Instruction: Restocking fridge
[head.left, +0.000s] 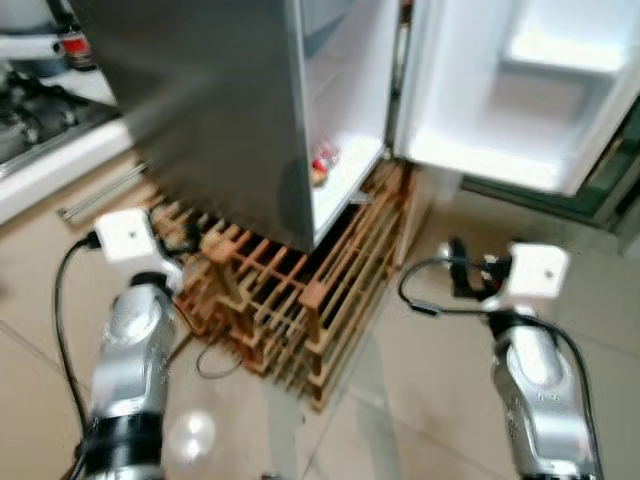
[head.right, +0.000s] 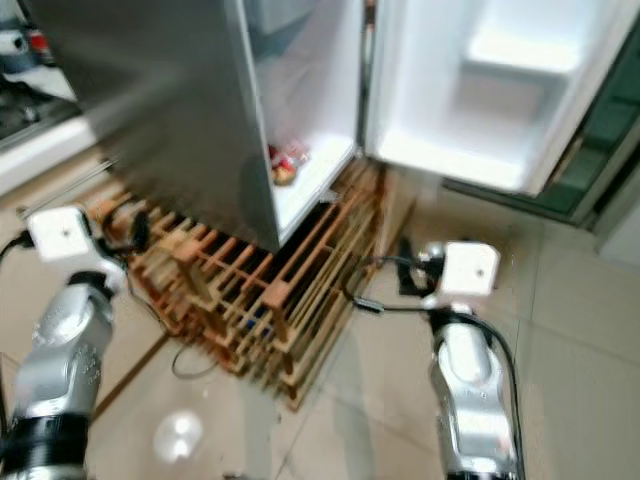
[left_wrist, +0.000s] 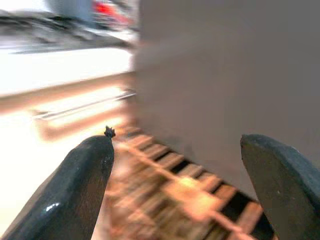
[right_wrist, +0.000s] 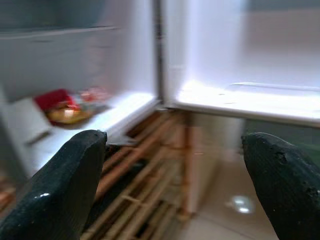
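The grey fridge (head.left: 210, 110) stands on a wooden pallet (head.left: 290, 290). Its door (head.left: 520, 90) is swung open to the right, showing a white interior. Red and yellow packages (head.left: 322, 165) lie on the lowest shelf near its front edge and appear again in the right wrist view (right_wrist: 65, 107). My left gripper (left_wrist: 177, 142) is open and holds nothing; it points at the fridge's grey side and the pallet. My right gripper (right_wrist: 175, 137) is also open with nothing between its fingers, and faces the gap between the fridge body and the door. Both arms are raised in front of me, well above the floor.
A white counter with a stove (head.left: 40, 130) runs along the left. The pallet sticks out in front of the fridge. A thin cable (head.left: 215, 365) lies on the tiled floor by the pallet. A dark glass panel (head.left: 610, 180) stands behind the open door on the right.
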